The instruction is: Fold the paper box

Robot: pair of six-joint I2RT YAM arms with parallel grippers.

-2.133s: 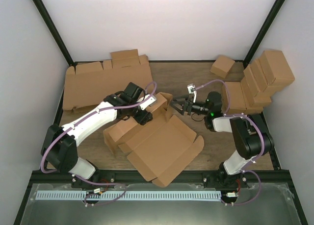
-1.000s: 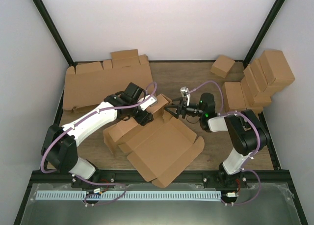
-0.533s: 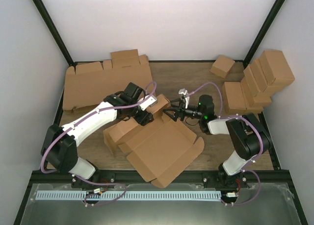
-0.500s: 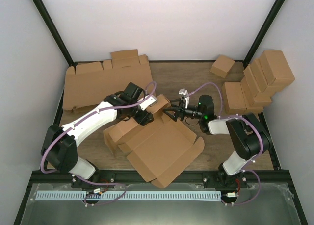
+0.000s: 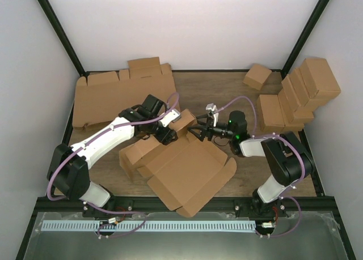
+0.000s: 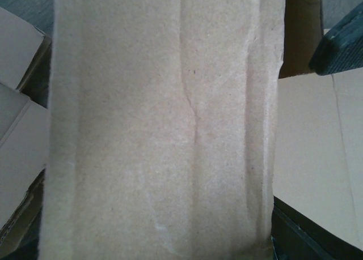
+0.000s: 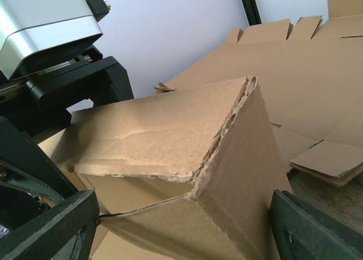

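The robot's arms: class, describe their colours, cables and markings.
Both the left arm and right arm have white links between black joints. A lilac cable loops along each. The right arm shows a small green light. The right gripper's fingers are dark grey.

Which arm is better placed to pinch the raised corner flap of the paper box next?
Right, probably: the right claw, open, straddles the raised flap of the paper box; the left claw sits close against cardboard.

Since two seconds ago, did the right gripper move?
Yes. The right gripper slid left, away from the stacked boxes, up to the raised flap of the paper box.
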